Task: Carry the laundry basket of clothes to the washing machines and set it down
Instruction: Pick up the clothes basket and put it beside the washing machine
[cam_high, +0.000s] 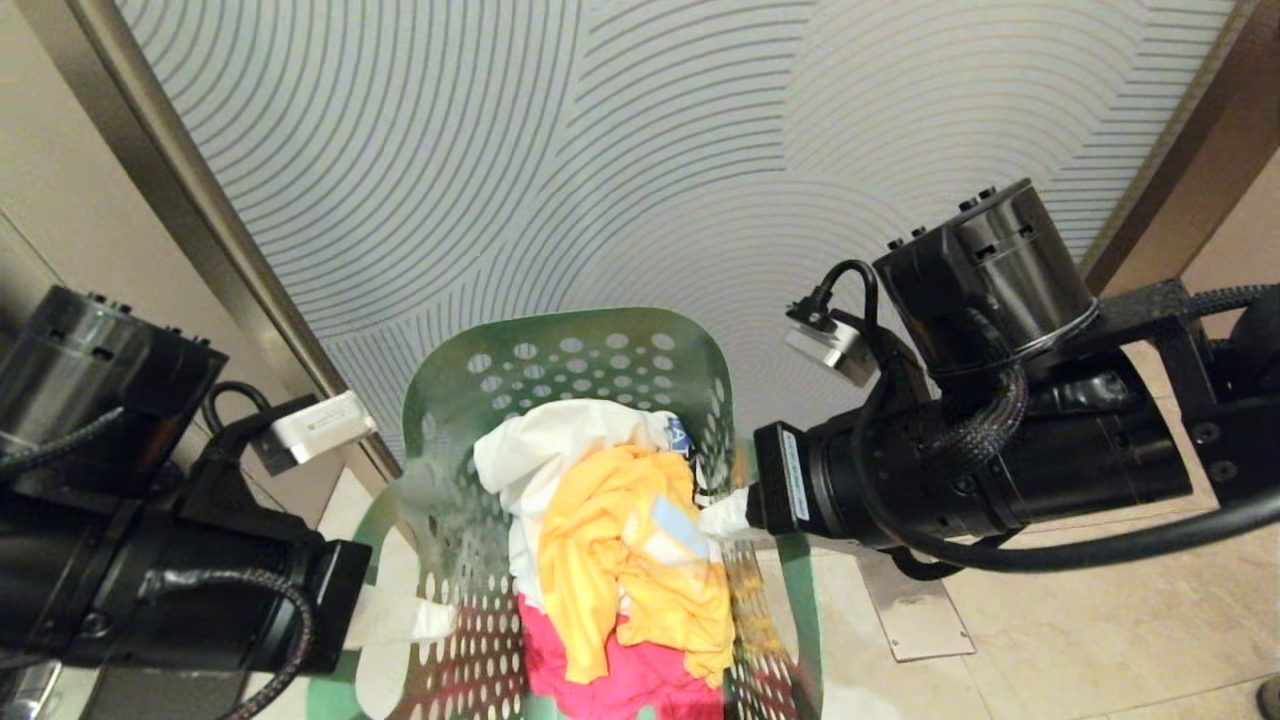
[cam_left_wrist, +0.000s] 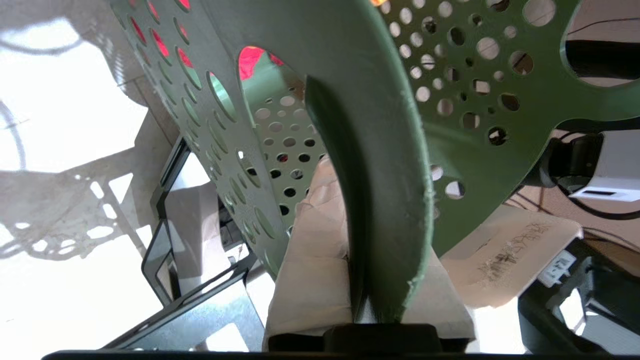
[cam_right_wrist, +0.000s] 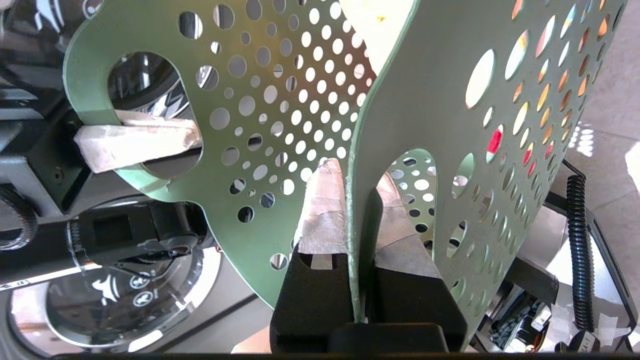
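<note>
Wall panel (cam_high: 640, 150) with curved line pattern fills the upper head view, metal strips down either side. Pale tiled floor (cam_high: 1100, 620) below on the right.

Washing machine (cam_right_wrist: 125, 295): seen only from the right wrist camera, a round chrome-ringed glass door with white logos, past the basket's far side. How near it stands cannot be judged.

Laundry basket (cam_high: 560, 360): dark green, perforated all over, held up between the two arms at centre of the head view, off the floor. Flared rim, oval cut-out handle on each side.

Clothes (cam_high: 620, 540): heaped inside the basket. White piece on top toward the far wall, yellow-orange in the middle, bright pink nearest the robot.

Left pincer (cam_left_wrist: 350, 240): at the basket's left side, closed on the rim at the handle cut-out. Tape-wrapped fingers (cam_left_wrist: 320, 220) sit either side of the plastic edge.

Right pincer (cam_right_wrist: 357, 210): at the basket's right side, closed on the rim likewise, one taped finger inside the wall and one outside. In its view the left pincer's taped tip pokes through the opposite handle.
</note>
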